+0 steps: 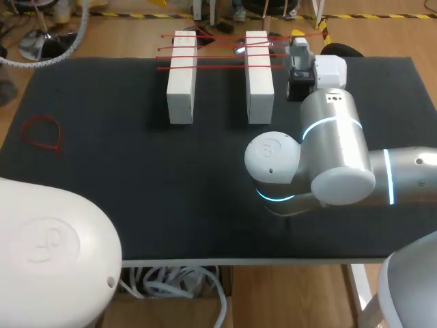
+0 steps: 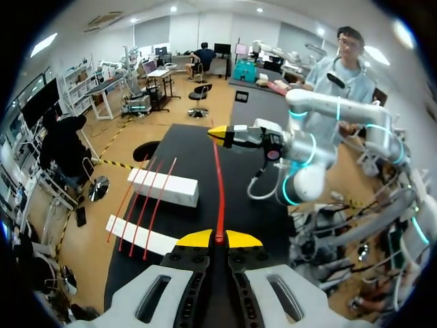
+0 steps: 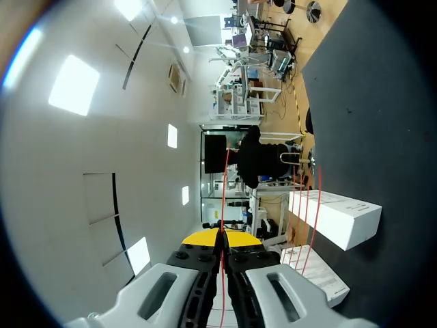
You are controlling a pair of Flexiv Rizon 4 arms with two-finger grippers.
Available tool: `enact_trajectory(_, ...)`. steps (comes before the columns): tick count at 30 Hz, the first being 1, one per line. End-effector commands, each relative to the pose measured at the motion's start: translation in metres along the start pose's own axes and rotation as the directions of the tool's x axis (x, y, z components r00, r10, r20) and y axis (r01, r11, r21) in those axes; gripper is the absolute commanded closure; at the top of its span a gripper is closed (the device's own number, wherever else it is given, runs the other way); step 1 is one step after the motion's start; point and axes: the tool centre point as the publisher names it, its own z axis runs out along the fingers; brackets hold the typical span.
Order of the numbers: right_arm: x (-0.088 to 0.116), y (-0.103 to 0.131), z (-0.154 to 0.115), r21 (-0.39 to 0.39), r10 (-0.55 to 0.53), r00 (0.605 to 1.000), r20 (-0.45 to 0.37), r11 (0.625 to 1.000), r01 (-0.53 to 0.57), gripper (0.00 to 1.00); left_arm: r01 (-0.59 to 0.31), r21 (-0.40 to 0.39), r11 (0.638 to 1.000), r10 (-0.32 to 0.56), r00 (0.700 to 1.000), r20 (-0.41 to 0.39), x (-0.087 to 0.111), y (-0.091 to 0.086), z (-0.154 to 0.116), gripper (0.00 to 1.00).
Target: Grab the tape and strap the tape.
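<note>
Nearest, a bulky white joint of the left arm [image 1: 54, 260] fills the near-left corner, over the edge of the black tabletop [image 1: 136, 198]. The left gripper [image 2: 218, 238] is closed, its yellow tips pinching one end of the red tape [image 2: 219, 184]. The tape runs straight ahead to a free end; the right gripper [image 2: 218, 132] is closed likewise on another red tape. The right arm [image 1: 334, 143] comes in from the right, elbow bent above the near-right tabletop, forearm stretched towards the far edge. A red loop [image 1: 42, 134] lies alone at the left side. Farther on stand a left white block [image 1: 181, 75] and a right white block [image 1: 259, 75], parallel, with red straps [image 1: 212, 58] lying across both. The right gripper sits by the right block's far end. In the head view the right gripper's tape is probably the slanting red line.
</note>
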Motion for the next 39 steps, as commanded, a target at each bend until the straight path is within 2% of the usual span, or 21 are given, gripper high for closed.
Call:
enact_trajectory(1,0.002,0.001,0.0,0.002,-0.002,1.0,0.005,1.0,0.002,1.0,0.0,-0.154,0.988,0.0,1.0,-0.002,0.0,-0.007,0.002,1.0)
enact_trajectory(3,0.002,0.001,0.0,0.002,-0.002,1.0,0.005,1.0,0.002,1.0,-0.004,-0.178,0.984,0.003,1.0,-0.004,-0.001,-0.008,0.005,1.0)
enact_trajectory(4,0.002,0.001,0.0,0.002,-0.002,1.0,0.005,1.0,0.002,1.0,-0.006,-0.158,0.987,0.006,1.0,0.004,-0.001,-0.008,0.005,1.0)
enact_trajectory(8,0.002,0.001,0.0,0.002,-0.002,1.0,0.005,1.0,0.002,1.0,-0.012,-0.186,0.982,0.013,1.0,0.004,-0.002,-0.011,0.007,1.0)
enact_trajectory(13,0.002,0.001,0.0,0.002,-0.002,1.0,0.005,1.0,0.002,1.0,-0.03,-0.181,0.983,0.031,1.0,0.003,-0.002,-0.014,0.01,1.0)
enact_trajectory(28,0.002,0.001,0.0,0.002,-0.002,1.0,0.005,1.0,0.002,1.0,-0.044,-0.138,0.989,0.049,0.998,0.034,-0.001,-0.006,0.012,1.0)
enact_trajectory(39,0.002,0.001,0.0,0.002,-0.002,1.0,0.005,1.0,0.002,1.0,-0.05,-0.132,0.99,0.054,0.998,0.023,0.004,0.001,0.015,1.0)
